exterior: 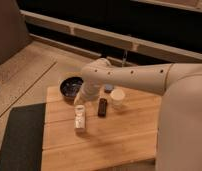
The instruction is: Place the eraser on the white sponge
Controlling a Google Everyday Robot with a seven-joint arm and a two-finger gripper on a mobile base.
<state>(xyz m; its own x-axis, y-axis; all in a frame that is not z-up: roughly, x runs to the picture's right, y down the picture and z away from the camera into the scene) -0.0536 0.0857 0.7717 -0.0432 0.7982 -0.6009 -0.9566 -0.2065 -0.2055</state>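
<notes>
Wooden surface shows open boards across its lower half. Eraser sits mid-frame, long axis running top to bottom, just left of the white sponge. Hand hangs over the small bottle; grip unreadable.

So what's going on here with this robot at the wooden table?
A one-armed robot is working over a wooden table. Its arm reaches in from the right of the view and bends down. The gripper is low between the dark bowl and the eraser, just above a small bottle. The eraser sits on the wood, not held, close beside the white sponge. It is not yet on the sponge.
</notes>
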